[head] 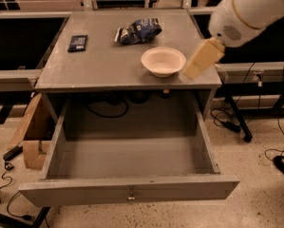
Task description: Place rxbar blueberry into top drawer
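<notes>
Hovering claw (pixel 198 63) beside bowl (pixel 163 61); top drawer (pixel 129 189) open.

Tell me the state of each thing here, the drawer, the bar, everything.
top drawer: pulled open, empty.
rxbar blueberry: lying flat on the table, back left.
bowl: upright, empty.
snack bag: lying behind the bowl.
gripper: over the table's right edge, beside the bowl.

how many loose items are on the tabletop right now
3: rxbar blueberry at back left, snack bag at back centre, bowl near front right, with the tool beside its right rim. Nothing seems hidden.
</notes>
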### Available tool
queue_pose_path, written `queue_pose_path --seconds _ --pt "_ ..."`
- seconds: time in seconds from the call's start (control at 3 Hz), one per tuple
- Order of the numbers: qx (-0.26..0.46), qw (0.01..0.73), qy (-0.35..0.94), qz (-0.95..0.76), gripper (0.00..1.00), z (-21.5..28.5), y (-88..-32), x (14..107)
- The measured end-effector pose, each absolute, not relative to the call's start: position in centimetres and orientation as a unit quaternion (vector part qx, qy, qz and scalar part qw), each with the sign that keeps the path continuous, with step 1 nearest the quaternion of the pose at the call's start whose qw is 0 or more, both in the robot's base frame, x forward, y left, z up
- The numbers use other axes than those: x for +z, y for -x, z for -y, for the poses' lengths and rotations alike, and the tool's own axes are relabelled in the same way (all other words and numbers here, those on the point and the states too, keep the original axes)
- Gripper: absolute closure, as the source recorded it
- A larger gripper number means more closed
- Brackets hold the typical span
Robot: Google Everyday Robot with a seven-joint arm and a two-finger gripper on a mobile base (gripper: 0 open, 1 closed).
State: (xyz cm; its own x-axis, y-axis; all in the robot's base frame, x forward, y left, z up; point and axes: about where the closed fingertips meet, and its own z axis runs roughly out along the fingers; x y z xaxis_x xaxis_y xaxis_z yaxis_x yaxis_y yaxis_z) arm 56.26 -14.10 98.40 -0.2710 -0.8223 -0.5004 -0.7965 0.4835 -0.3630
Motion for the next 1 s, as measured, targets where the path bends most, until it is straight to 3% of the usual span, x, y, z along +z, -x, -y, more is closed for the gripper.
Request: queue_pose_path --seconds 0.33,1.0 --pt "-0.016 0.364 0.48 -0.798 0.0 11.5 -59.5 99.0" --pt "-0.012 0.394 0.46 -0.796 0.0 11.0 -60.7 99.1"
